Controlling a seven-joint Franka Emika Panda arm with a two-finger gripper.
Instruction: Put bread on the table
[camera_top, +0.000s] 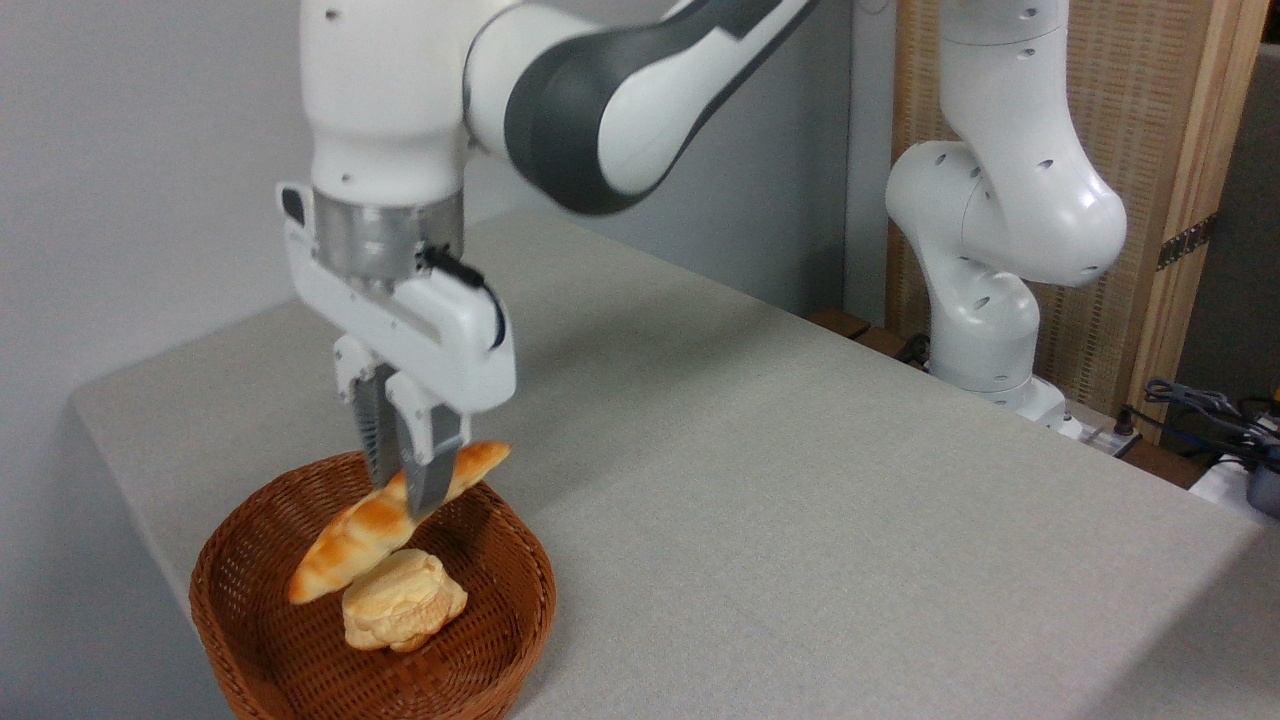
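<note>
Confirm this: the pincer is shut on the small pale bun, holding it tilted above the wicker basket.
Wrong item. The camera view shows the pincer shut on the long golden-brown bread, tilted above the wicker basket. The pale bun lies in the basket, ungripped.

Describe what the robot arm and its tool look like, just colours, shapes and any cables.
The arm has glossy white rounded shells with a dark grey joint band and small round holes in its casing. A silver metal ring sits above the white boxy tool, with a short black cable at its side. One finger is ribbed grey; the other is smooth, white above and grey below.
</note>
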